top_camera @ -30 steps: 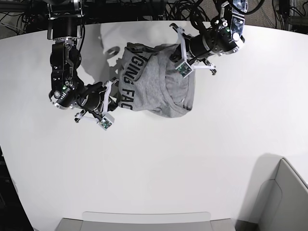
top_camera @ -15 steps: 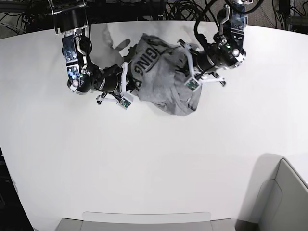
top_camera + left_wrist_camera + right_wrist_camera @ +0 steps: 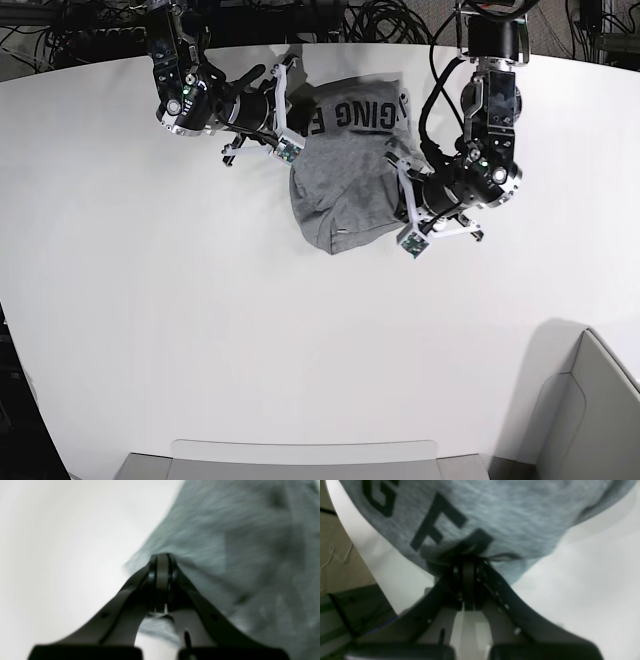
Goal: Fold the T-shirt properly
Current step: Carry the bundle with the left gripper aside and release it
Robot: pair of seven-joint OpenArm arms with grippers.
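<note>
Two grippers, both clamped tight on one T-shirt (image 3: 345,180), heather grey, bunched at upper centre of the base view on the white table (image 3: 200,330). Right gripper (image 3: 292,125): pinches the lettered edge, upper left of the bundle. Left gripper (image 3: 400,185): pinches plain cloth at the right. Handling note: likely step is turning the shirt and setting it down; bring the two grips round together, keeping the cloth low, so it lies flat without twists.
</note>
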